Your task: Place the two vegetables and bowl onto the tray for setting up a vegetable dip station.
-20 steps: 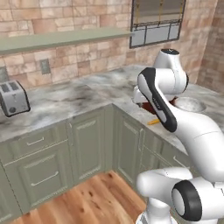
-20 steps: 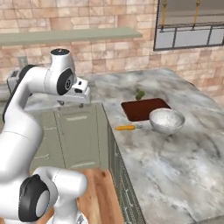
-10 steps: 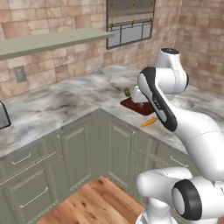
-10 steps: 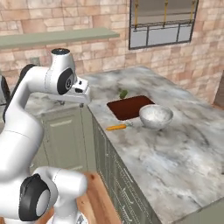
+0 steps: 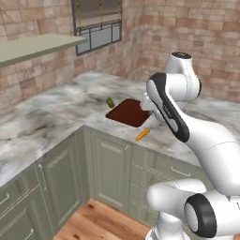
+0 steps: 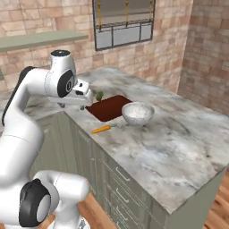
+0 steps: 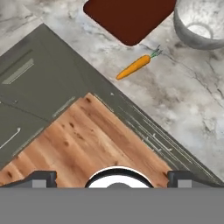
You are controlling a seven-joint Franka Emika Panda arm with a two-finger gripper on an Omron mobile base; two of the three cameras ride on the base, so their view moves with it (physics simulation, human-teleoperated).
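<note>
Claw: the claw (image 7: 112, 177) hangs over the wooden floor (image 7: 83, 140) in front of the cabinets (image 7: 35, 83), jaws spread wide, holding nothing. In the right base view it sits at the arm's end beside the tray's near corner, above the surface edge.
Carrot: the carrot (image 7: 133, 67) lies flat on the marble surface (image 7: 183, 100) near its front edge, just apart from the tray. In the right base view its long axis runs roughly at right angles to that edge, orange point toward the arm, green tip toward the bowl.
Tray: the dark red-brown tray (image 6: 108, 107) lies flat on the surface beyond the carrot, bare.
Bowl: the silvery bowl (image 6: 138, 112) stands upright beside the tray, touching or nearly so; I cannot tell which.
Cucumber: the dark-green cucumber (image 5: 110, 101) lies just past the tray's far corner; its direction is too small to read.
Change: both base views have swung since a second ago, so the camera moved. The toaster has left the left base view, and the tray group now sits nearer the middle. The things themselves keep their layout.
</note>
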